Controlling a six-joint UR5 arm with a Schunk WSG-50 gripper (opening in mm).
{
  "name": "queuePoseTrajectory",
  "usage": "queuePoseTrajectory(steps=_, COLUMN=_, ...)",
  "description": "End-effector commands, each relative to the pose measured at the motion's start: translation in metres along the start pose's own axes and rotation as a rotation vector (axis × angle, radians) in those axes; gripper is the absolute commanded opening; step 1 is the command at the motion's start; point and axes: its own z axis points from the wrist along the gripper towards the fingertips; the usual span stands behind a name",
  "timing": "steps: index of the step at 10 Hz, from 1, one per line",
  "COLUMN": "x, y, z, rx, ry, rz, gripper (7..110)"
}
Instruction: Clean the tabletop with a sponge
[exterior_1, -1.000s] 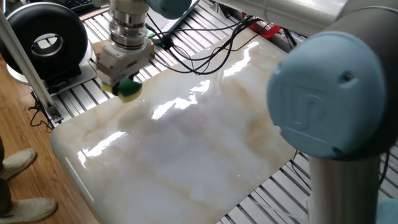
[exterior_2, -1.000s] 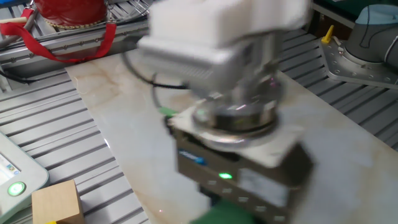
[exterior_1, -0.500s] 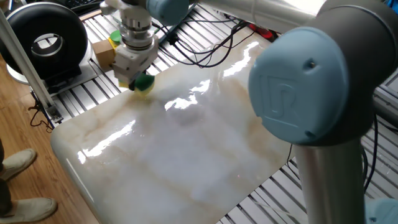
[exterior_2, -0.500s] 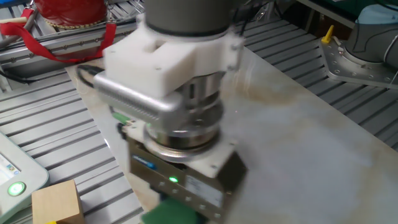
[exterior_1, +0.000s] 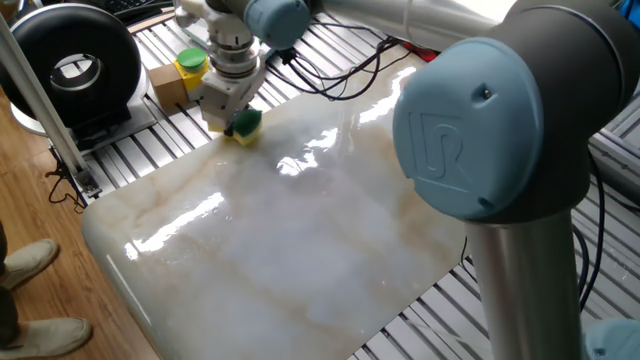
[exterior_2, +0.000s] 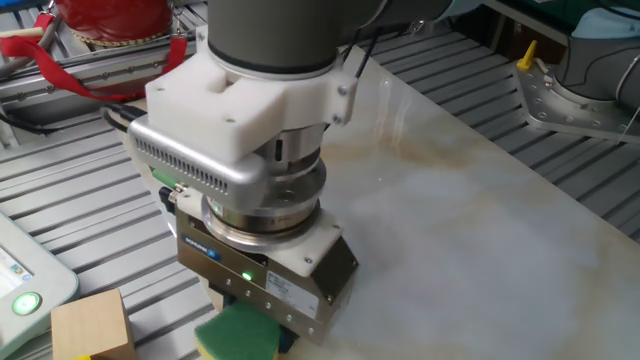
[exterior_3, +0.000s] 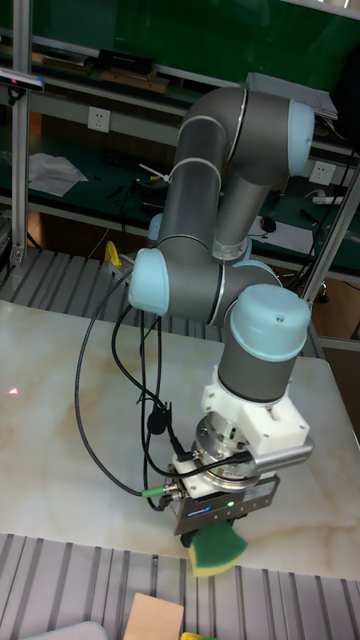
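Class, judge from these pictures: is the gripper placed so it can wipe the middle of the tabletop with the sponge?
Probably yes. The gripper holds the sponge at the tabletop's edge, and nothing lies on the slab between there and the middle.

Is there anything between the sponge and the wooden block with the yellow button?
No. In one fixed view only bare grey metal slats lie between the sponge, held by the tool, and the wooden block.

Two fixed views flank the tabletop (exterior_1: 300, 230); the tall one faces the arm.
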Motion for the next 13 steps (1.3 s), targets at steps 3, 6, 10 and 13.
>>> queuePoseTrajectory(steps=3, x=-0.005, y=-0.010, z=0.011, rx=0.049, ry=-0.032, rz=0.047, gripper=7)
queuePoseTrajectory(steps=6, x=-0.012, y=-0.002, z=0.001, rx=0.046, ry=-0.064, rz=0.102, gripper=7)
queuePoseTrajectory(steps=10, x=0.006, y=0.008, z=0.016, rx=0.039, ry=-0.011, rz=0.101, gripper=7)
queuePoseTrajectory(steps=13, x=0.017, y=0.018, z=0.016, rx=0.002, ry=0.042, rz=0.099, gripper=7)
